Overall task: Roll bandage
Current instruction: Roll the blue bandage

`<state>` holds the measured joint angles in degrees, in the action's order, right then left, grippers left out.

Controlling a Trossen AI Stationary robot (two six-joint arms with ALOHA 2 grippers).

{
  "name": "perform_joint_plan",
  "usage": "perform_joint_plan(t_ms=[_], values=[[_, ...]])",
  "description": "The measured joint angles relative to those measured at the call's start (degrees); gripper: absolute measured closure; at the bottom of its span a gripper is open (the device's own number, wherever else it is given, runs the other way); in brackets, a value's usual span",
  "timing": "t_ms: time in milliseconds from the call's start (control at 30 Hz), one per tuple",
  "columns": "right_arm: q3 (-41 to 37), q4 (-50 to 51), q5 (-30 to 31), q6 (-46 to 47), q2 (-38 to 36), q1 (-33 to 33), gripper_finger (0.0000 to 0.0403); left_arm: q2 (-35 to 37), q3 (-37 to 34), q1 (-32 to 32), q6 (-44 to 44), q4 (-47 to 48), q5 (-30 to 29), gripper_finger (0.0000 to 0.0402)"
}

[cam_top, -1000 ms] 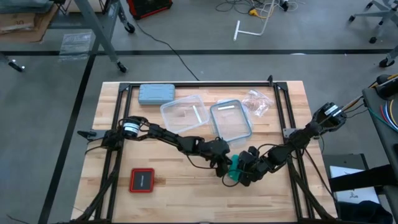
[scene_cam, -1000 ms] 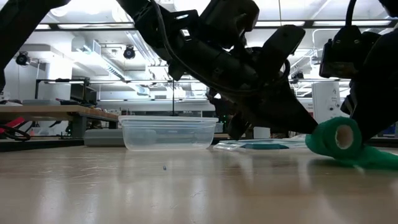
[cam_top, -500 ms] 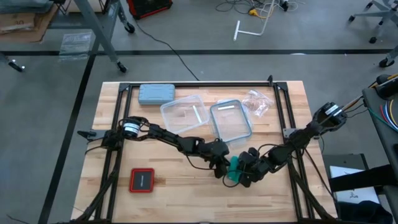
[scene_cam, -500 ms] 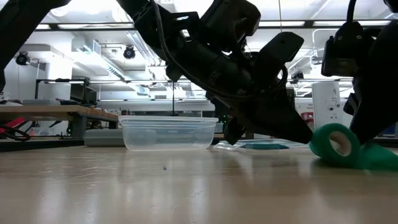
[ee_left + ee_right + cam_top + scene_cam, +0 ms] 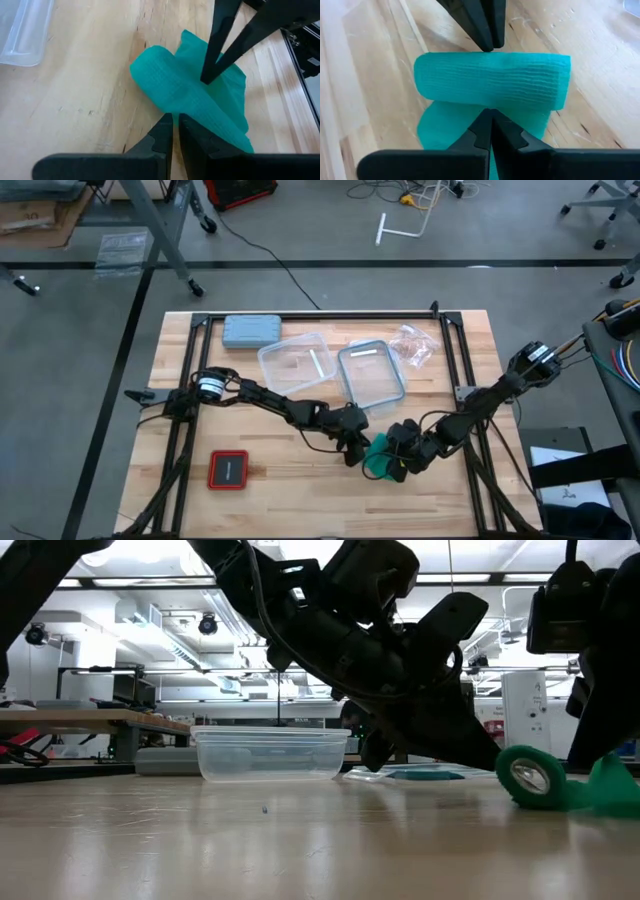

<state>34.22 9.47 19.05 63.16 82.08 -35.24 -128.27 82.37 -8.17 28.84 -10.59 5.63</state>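
Bandage (image 5: pixel 379 463) on table (image 5: pixel 180 380), front-centre, between both grippers: rolled part plus loose tail on wood. Roll axis runs crosswise to line joining grippers. Left gripper (image 5: pixel 175 131) fingers together, tips at roll's side. Right gripper (image 5: pixel 489 122) fingers together, tips at opposite side, over tail. Both equally near; they face tip to tip across roll. Versus a second ago: roll sits lower in low view (image 5: pixel 530 777), tipped toward wood; right arm shifted slightly.

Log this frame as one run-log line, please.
step: rolling | bandage: part rolled, tail end up off table | left gripper: shut, tip at roll | right gripper: shut, opposite side
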Motion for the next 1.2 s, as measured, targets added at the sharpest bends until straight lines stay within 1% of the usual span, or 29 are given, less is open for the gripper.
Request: perform_joint_plan(t_ms=[400,467,633,900,1200], values=[[0.11,3.98,-1.07,2.67,0.16,0.02,0.0401,0.0,0.0,0.07,-1.33,0.22,-0.07,0.0379],[0.11,3.73,-0.96,2.32,0.41,0.05,0.0401,0.0,0.0,0.07,-1.33,0.24,-0.07,0.0379],[0.07,2.85,1.9,1.05,0.57,0.63,0.0401,0.0,0.0,0.07,-1.33,0.31,-0.06,0.0379],[0.0,0.55,1.95,-2.38,0.59,2.66,0.0401,0.54,0.0,0.09,-1.35,2.49,-0.02,0.0379],[0.0,-0.03,2.01,-3.8,0.61,3.04,0.0401,2.68,0.0,0.09,-1.37,2.58,0.0,0.0379]])
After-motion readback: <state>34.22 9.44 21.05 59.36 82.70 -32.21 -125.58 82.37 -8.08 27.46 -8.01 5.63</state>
